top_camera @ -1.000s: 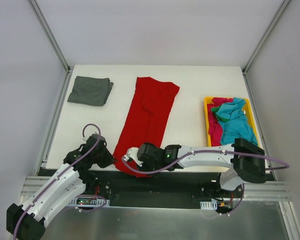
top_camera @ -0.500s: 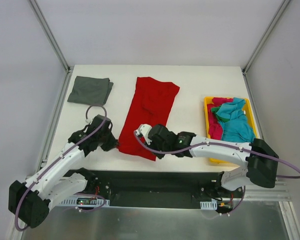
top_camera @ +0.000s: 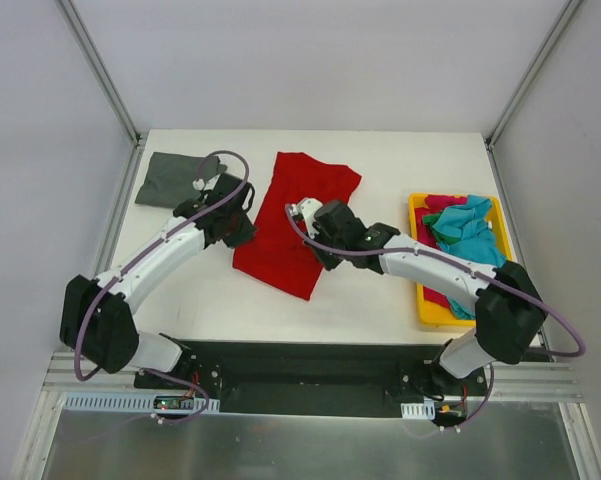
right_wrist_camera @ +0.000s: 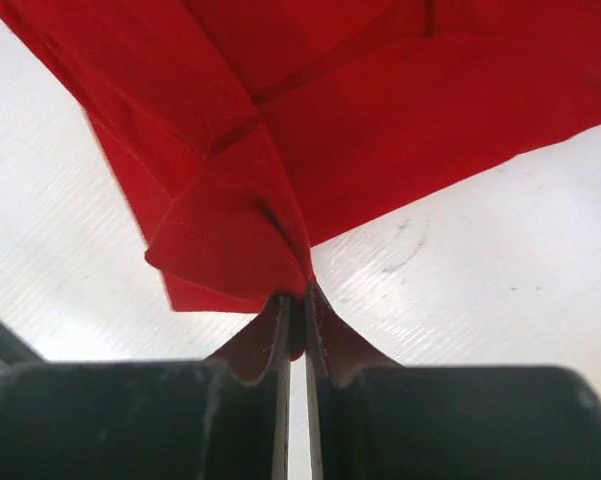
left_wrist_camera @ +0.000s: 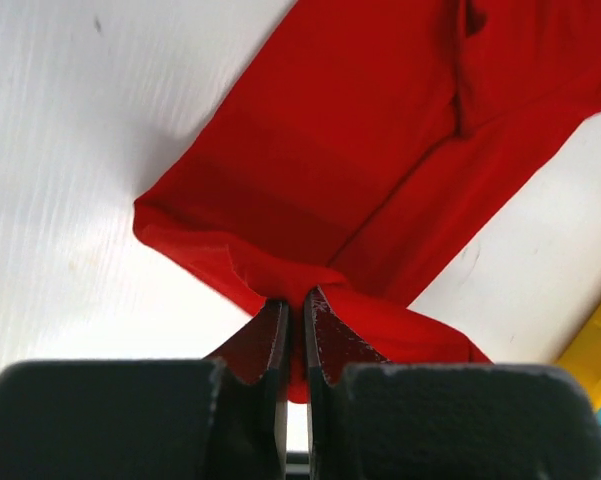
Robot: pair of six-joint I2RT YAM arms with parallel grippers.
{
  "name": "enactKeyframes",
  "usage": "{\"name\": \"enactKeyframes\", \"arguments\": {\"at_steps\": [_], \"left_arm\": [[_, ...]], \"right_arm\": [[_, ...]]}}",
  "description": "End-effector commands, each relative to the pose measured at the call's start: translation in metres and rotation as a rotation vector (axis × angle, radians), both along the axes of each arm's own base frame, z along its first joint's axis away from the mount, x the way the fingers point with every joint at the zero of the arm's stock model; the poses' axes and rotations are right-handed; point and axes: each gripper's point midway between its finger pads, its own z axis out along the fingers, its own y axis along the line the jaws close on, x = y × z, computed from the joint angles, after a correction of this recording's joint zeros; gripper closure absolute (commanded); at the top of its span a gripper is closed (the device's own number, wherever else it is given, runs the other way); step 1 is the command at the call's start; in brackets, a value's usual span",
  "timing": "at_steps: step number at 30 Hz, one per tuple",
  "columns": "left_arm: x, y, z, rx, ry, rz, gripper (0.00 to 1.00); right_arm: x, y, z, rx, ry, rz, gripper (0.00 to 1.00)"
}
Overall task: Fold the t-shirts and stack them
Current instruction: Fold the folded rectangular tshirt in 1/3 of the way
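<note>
A bright red t-shirt (top_camera: 305,210) lies lengthwise in the middle of the white table, its near end lifted and carried back over itself. My left gripper (top_camera: 248,222) is shut on the shirt's left hem corner (left_wrist_camera: 280,280). My right gripper (top_camera: 302,215) is shut on the right hem corner (right_wrist_camera: 280,260). A folded dark grey t-shirt (top_camera: 175,178) lies at the back left. Turquoise (top_camera: 472,235), pinkish-red and green shirts sit piled in the yellow tray (top_camera: 428,312) at the right.
The table's white surface (top_camera: 380,160) is bordered by metal frame rails (top_camera: 105,250) on both sides. The black base plate runs along the near edge (top_camera: 300,365).
Both grippers have carried the red shirt's near hem away from the table's front edge towards the back, folding the lower half over the upper part.
</note>
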Motion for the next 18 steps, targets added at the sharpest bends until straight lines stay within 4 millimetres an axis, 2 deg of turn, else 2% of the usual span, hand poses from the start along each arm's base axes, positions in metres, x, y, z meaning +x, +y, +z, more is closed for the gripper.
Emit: {"name": "enactKeyframes", "arguments": {"at_steps": [1, 8, 12, 18], "left_arm": [[0.038, 0.008, 0.013, 0.058, -0.052, 0.027, 1.0], [0.078, 0.002, 0.002, 0.077, -0.016, 0.008, 1.0], [0.088, 0.002, -0.015, 0.085, 0.027, 0.001, 1.0], [0.105, 0.002, -0.027, 0.103, 0.046, -0.012, 1.0]], "right_arm": [[0.031, 0.006, 0.011, 0.019, -0.03, -0.009, 0.93], [0.061, 0.009, -0.001, 0.049, 0.019, -0.03, 0.94], [0.075, 0.009, -0.01, 0.037, 0.026, -0.046, 0.94], [0.102, 0.007, -0.023, 0.04, 0.021, -0.097, 0.94]]}}
